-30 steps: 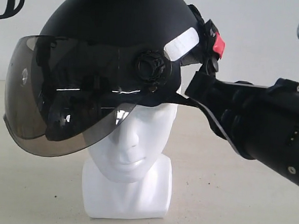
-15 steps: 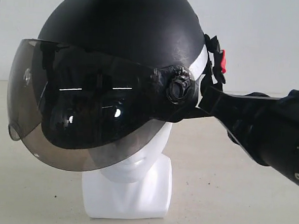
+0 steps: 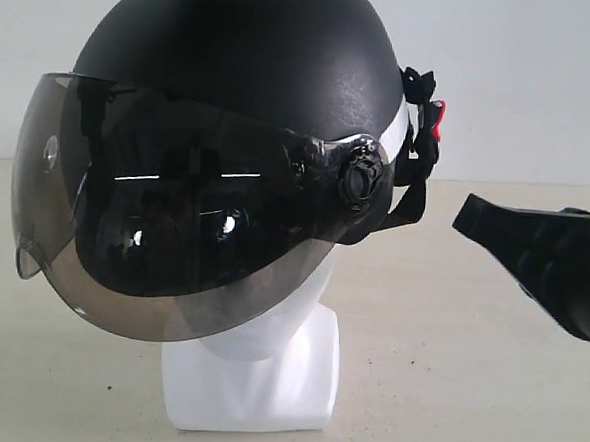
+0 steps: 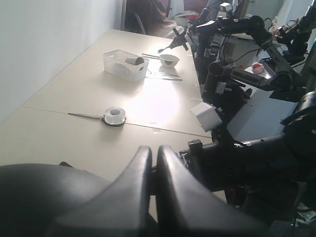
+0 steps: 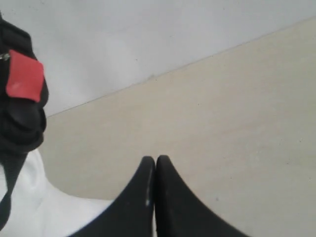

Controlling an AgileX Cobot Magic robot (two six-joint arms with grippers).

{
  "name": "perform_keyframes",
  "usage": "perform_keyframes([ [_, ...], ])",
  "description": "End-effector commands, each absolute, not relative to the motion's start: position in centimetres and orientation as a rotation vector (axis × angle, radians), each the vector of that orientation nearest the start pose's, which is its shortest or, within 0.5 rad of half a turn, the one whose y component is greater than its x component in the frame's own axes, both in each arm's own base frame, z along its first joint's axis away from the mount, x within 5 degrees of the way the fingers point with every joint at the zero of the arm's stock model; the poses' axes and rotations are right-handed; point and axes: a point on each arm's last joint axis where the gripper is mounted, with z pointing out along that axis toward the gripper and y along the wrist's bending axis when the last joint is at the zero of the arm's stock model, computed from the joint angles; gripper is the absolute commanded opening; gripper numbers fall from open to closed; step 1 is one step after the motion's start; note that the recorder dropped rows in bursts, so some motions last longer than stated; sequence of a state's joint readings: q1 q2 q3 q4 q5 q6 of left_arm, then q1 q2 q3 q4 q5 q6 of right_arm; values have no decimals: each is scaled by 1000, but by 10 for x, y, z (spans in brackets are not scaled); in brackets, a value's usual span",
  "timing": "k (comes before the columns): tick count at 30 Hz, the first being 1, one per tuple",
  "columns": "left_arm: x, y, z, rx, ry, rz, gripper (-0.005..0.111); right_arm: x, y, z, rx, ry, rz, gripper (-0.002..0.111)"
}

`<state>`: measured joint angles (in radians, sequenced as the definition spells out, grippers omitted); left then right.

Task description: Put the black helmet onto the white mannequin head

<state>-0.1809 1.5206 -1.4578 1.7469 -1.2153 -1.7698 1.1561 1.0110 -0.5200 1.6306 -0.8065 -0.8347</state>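
Note:
The black helmet (image 3: pixel 244 68) sits on the white mannequin head (image 3: pixel 265 380), and its smoky visor (image 3: pixel 165 223) hangs over the face. Only the neck and block base show below it. The strap with its red buckle (image 3: pixel 438 125) hangs at the helmet's rear. My right gripper (image 3: pixel 463 216) is shut and empty, a short way right of the helmet and apart from it. In the right wrist view the right gripper (image 5: pixel 155 160) points past the buckle (image 5: pixel 23 76) and the white neck (image 5: pixel 34 207). My left gripper (image 4: pixel 154 150) is shut beside a dark rounded shell (image 4: pixel 39 197). It is almost out of the exterior view.
The beige table (image 3: pixel 465 392) runs to a white wall behind the head. Far along the table in the left wrist view stand a white basket (image 4: pixel 126 64), a bowl (image 4: pixel 169 59) and a tape roll (image 4: pixel 114 117). Other black robot arms (image 4: pixel 247 29) stand beside the table.
The helmet has come down and turned level on the head, now hiding the face. My right gripper has let go of the helmet's rear and drawn back to the right.

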Motion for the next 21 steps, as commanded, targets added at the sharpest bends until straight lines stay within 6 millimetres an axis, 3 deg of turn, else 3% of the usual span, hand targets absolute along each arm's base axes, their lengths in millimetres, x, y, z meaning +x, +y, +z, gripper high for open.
perform_keyframes([
  [1, 282, -138, 423, 1095, 1500, -1097, 5, 142, 133, 273, 157, 1947, 548, 0],
  [5, 282, -138, 423, 1095, 1500, -1097, 5, 147, 131, 273, 134, 1958, 553, 0],
  [10, 283, -138, 423, 1091, 1501, -1093, 5, 135, 155, 284, -140, 1976, 797, 0],
  [13, 283, -138, 423, 1089, 1502, -1091, 5, 133, 160, 290, -184, 1965, 838, 0],
  [21, 283, -138, 423, 1089, 1502, -1091, 5, 130, 139, 308, -110, 1867, 791, 0],
])
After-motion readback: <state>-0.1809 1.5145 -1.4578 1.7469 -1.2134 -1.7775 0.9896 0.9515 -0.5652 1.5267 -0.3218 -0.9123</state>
